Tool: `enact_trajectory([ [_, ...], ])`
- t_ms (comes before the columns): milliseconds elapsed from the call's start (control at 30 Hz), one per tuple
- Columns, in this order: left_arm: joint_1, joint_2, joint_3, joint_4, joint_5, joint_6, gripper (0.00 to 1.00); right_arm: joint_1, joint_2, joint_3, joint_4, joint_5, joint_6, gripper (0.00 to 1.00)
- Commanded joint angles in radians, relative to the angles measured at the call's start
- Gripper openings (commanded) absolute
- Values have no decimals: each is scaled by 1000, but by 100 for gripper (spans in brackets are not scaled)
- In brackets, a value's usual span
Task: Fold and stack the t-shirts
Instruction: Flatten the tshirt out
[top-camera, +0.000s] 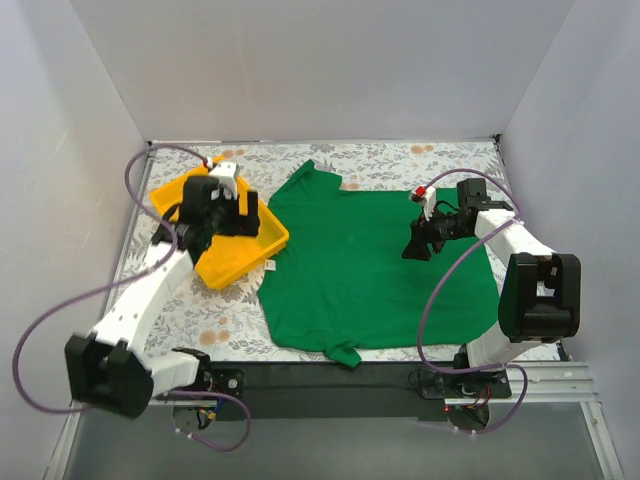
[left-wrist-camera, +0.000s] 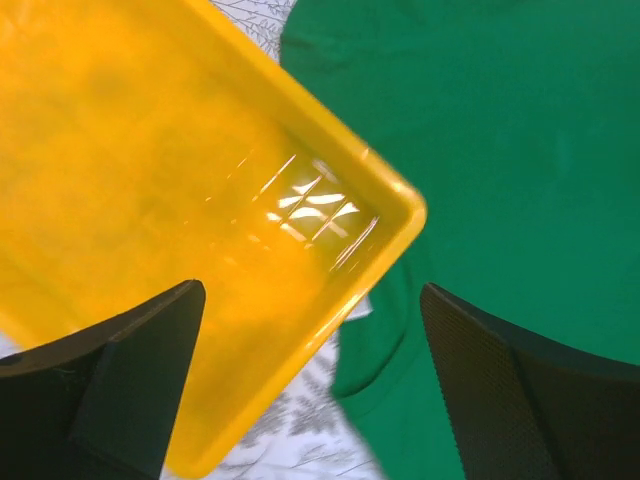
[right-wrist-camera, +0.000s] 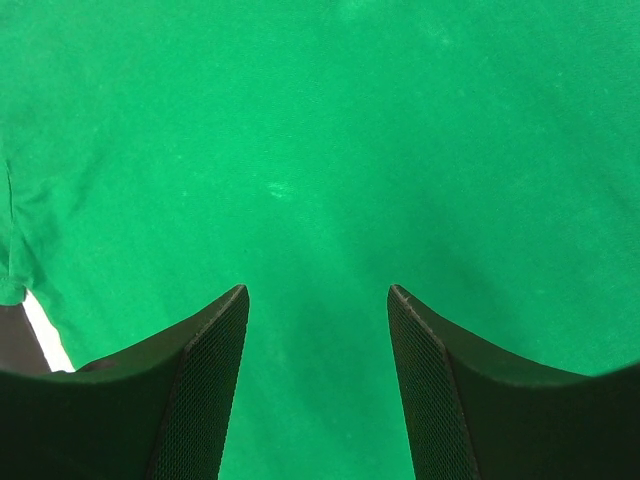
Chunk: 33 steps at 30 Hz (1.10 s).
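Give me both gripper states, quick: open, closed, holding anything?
Left gripper: open, empty, above the yellow tray.
Right gripper: open, empty, above the green t-shirt.

A shallow rectangular yellow plastic tray lay skewed on the left of the bench. The bench top bore a pale floral pattern.

Plain white walls on three sides, evenly lit. Desk under a pale floral cloth; black strip along its near edge. Grey surface nearer still.
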<state>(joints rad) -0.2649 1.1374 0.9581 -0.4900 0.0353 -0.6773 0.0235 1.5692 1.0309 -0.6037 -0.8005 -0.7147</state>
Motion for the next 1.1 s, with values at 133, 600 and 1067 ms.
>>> enact_trajectory([
  [133,9,508,327,-179,-89,-758,83,-13,-32,-12,-16,-37,-19,65],
  [600,9,956,758,-453,-318,-987,75,-14,-29,-14,-25,-52,-29,65],
  [1067,19,703,533,-111,-86,-831,86,-13,-15,-11,-34,-60,-38,65],
])
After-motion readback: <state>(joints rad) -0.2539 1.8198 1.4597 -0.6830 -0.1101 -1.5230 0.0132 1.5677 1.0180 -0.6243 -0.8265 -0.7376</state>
